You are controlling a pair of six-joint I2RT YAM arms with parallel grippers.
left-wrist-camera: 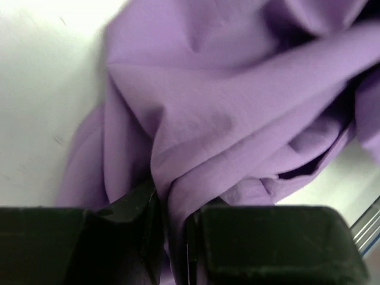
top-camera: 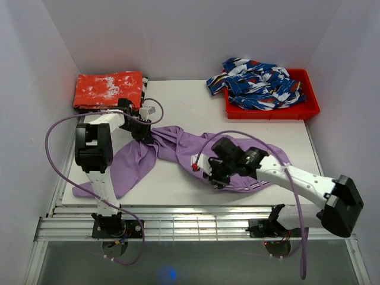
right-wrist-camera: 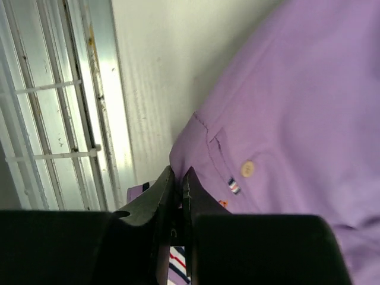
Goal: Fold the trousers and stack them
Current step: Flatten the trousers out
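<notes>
At the far left a red-orange cloth is seen folded on the table. Just nearer, the left gripper is clamped on a bunched fold of the trousers. These are spread crumpled across the table's middle, one leg trailing to the near left edge. Further right, their waistband edge is pinched by the right gripper, near a button. At the far right a patterned garment is heaped in a red bin.
</notes>
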